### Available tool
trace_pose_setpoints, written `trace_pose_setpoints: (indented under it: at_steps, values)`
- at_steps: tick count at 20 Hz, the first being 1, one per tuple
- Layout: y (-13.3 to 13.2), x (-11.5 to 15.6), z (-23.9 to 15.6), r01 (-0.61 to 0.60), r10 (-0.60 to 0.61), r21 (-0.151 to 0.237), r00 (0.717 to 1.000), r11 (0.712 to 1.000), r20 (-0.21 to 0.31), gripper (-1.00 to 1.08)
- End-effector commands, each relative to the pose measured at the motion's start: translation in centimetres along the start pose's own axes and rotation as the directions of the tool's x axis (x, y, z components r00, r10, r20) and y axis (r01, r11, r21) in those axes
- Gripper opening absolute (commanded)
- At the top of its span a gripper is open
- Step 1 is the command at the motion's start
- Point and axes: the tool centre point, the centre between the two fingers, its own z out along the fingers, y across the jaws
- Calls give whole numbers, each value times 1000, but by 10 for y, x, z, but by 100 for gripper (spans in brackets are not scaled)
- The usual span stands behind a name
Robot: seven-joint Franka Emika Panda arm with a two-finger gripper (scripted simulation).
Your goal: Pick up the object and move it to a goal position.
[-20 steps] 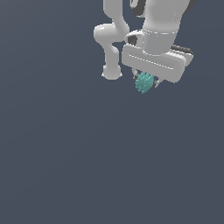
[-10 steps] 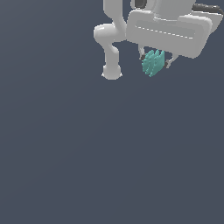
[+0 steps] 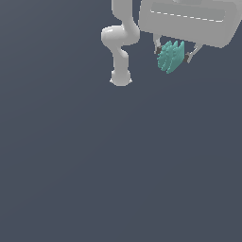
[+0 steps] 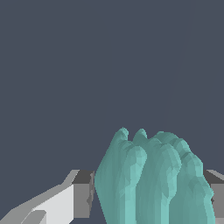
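**Finned object pinched and carried high**

Jaws pinching the object (image 3: pixel 171 56) from two opposite sides, one dark pad at each flank. Closed across the stack of thin teal fins rather than along it, so that the pads bear on the outermost faces and the ridges sit between them. Seen in the wrist view as a teal mass (image 4: pixel 153 179) filling the gap, with a grey pad (image 4: pixel 83 194) pressed against one side and the corner of the other pad just visible at the far side. Slightly tilted in the grip, fins leaning toward the exterior view's left at their lower end.

Narrower than the white gripper (image 3: pixel 173 53), so held well inside the span, with most of the body hanging below the pads and little of it hidden. Likely a secure hold for that reason, though a ridged surface gives small contact and could twist if swung sharply.

Above, the broad white hand body (image 3: pixel 189 19) cut off by the frame edge. Beside it, toward the exterior view's left, the arm's curved links (image 3: pixel 120 40) running down to the round base (image 3: pixel 120 78).

Beneath, only plain dark ground (image 3: pixel 118 165); no shadow or contact to be seen under the object, so judged clear of the surface and in the carrying stage. No goal marker visible in either view, so remaining travel cannot be told.
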Motion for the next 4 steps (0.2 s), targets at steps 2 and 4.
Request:
trace_pose_setpoints:
  at_steps: [2, 4]
  values:
    - [-1, 1, -3, 0, 0, 0, 1000, 1000, 0, -100]
    - [-1, 1, -3, 0, 0, 0, 1000, 1000, 0, -100]
